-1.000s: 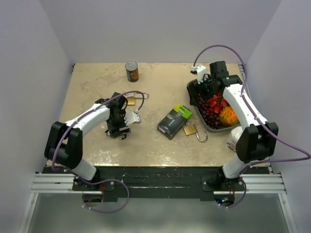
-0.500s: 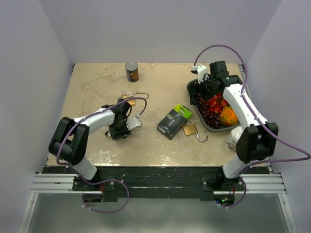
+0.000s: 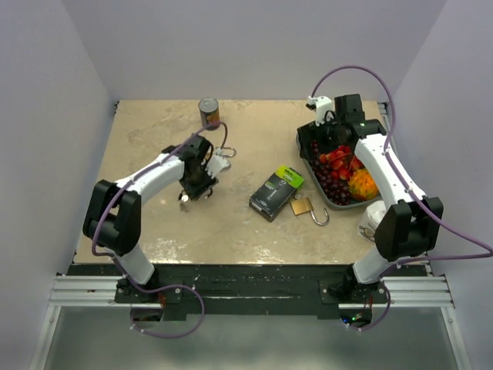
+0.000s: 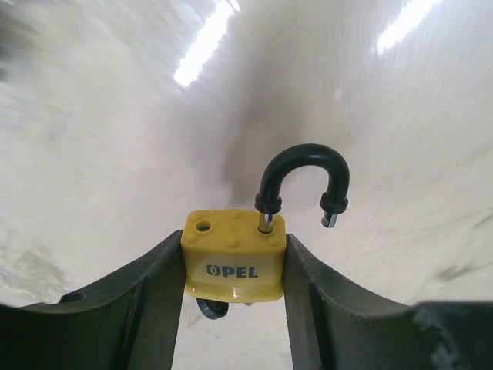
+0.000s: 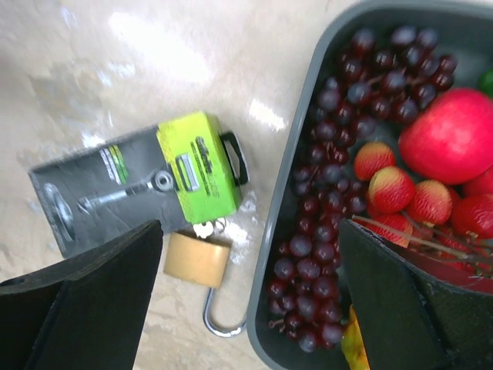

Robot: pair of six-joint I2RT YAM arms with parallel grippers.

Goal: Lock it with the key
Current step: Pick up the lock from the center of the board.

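Left jaws: clamped on yellow padlock, shackle open, lower centre of wrist view | Right jaws: spread wide over fruit tray | Brass padlock: on bench, touching green package

My beige marbled tabletop and its load.
A tin can stands upright near the far edge. A green-and-black packaged tool lies mid-table, with a brass padlock, shackle open, just beside its near corner. A dark tray of fruit sits to the right.
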